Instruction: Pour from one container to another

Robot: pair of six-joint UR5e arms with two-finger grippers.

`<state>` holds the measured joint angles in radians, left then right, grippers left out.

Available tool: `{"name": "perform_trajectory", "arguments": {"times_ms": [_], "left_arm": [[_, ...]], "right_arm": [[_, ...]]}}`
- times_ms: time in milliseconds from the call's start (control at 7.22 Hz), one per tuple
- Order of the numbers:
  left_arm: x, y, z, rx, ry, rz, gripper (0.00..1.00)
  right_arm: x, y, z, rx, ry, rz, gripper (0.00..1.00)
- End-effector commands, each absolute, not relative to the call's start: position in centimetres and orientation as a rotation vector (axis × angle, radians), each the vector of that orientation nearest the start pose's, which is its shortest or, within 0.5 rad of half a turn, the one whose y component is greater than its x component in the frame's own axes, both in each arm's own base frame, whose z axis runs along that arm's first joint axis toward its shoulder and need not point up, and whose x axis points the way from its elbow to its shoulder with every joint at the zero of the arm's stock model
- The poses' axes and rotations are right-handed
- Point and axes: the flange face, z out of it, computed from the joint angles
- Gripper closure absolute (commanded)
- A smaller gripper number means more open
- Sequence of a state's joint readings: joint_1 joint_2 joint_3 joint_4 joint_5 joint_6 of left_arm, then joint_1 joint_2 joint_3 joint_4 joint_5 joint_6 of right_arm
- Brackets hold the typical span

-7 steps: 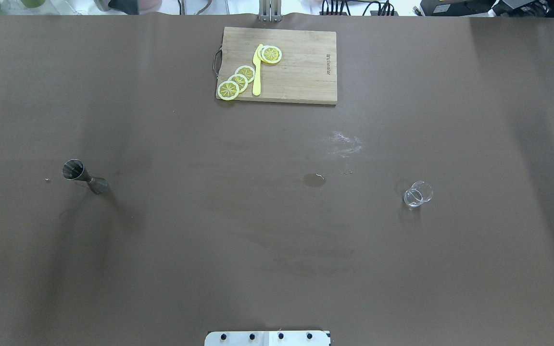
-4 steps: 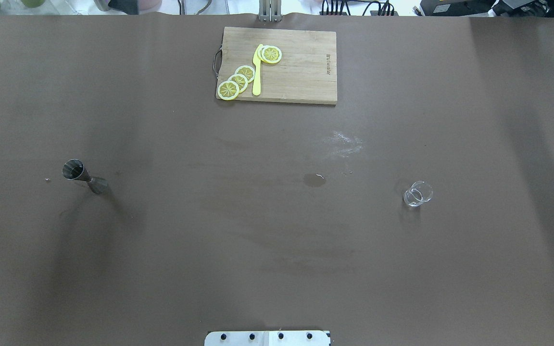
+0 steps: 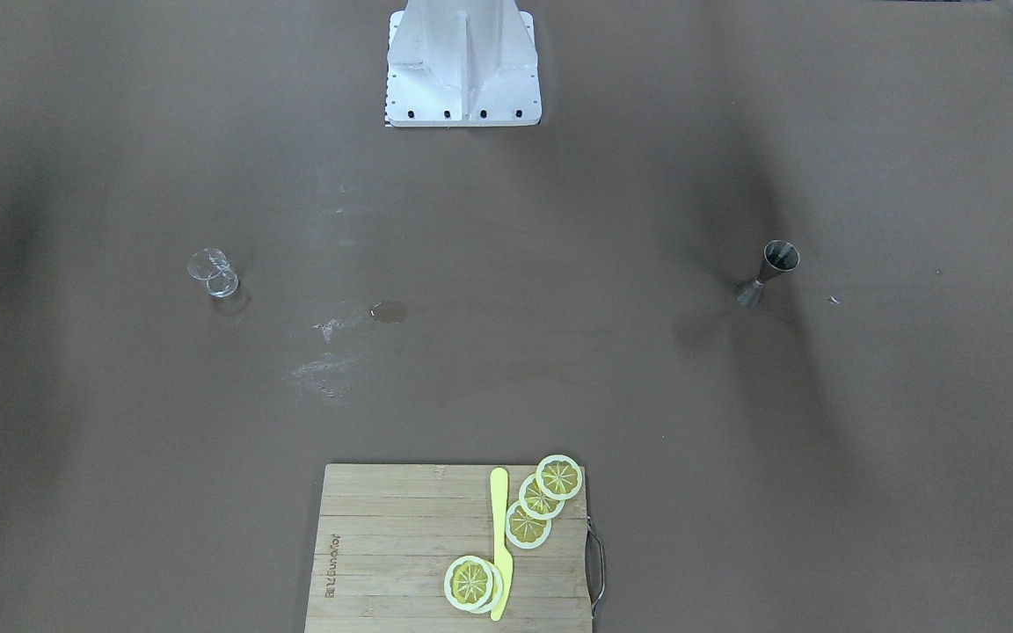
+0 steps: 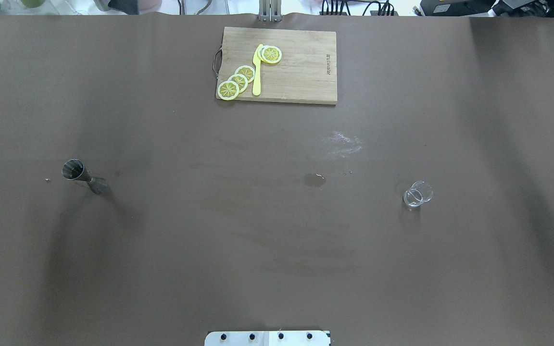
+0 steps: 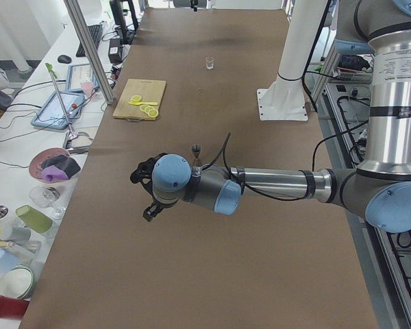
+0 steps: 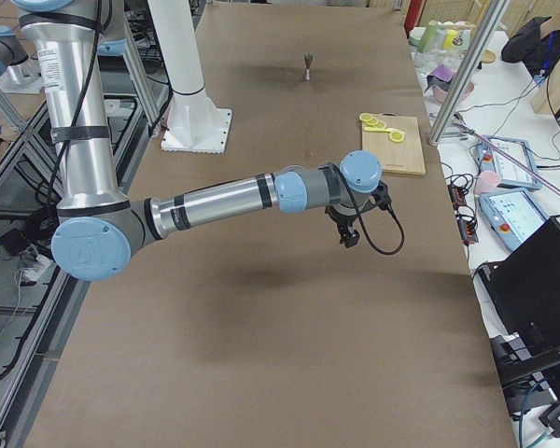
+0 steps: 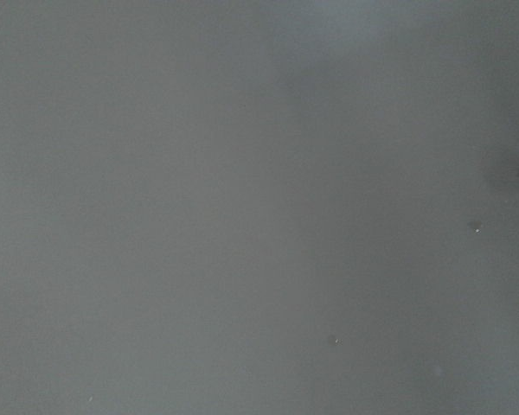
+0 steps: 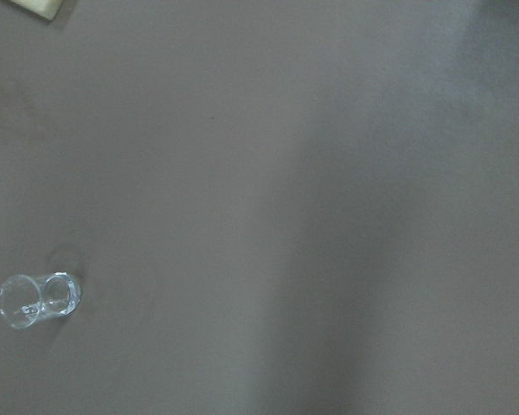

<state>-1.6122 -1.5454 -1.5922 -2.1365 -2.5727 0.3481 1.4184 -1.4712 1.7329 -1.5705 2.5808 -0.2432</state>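
Jigger (image 4: 84,176) by table's (image 4: 277,269) left edge, glass (image 4: 417,194) by right, likely one per arm; left gripper (image 5: 149,205), right gripper (image 6: 348,233): both wide open.

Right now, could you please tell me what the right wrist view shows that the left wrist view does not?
Only the right wrist view shows the glass, low on its left side, and a pale corner at its top left edge, probably the board. Only the left wrist view shows a few tiny specks; no object is in it. Both share the bare brown table.
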Motion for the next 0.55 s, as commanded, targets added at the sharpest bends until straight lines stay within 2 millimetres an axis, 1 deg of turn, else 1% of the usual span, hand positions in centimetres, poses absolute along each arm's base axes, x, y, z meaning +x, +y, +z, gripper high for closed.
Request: {"name": "perform_trajectory", "arguments": {"times_ms": [0, 139, 277, 416], "left_arm": [[-3.6, -49.3, 56.1, 0.836, 0.826, 0.626, 0.01], [0.2, -49.5, 54.3, 0.944, 0.725, 0.718, 0.01], [4.3, -47.2, 54.5, 1.045, 0.637, 0.784, 0.01], [7.9, -44.3, 54.7, 1.135, 0.635, 0.758, 0.01]], "right_arm": [[-4.9, -51.3, 53.9, 0.463, -0.971, -0.713, 0.00], [-5.6, -51.4, 54.7, 0.492, -0.979, -0.744, 0.00], [-7.5, -51.2, 54.2, 0.522, -0.975, -0.798, 0.00], [-9.1, -51.0, 54.4, 0.547, -0.980, -0.839, 0.00]]}}
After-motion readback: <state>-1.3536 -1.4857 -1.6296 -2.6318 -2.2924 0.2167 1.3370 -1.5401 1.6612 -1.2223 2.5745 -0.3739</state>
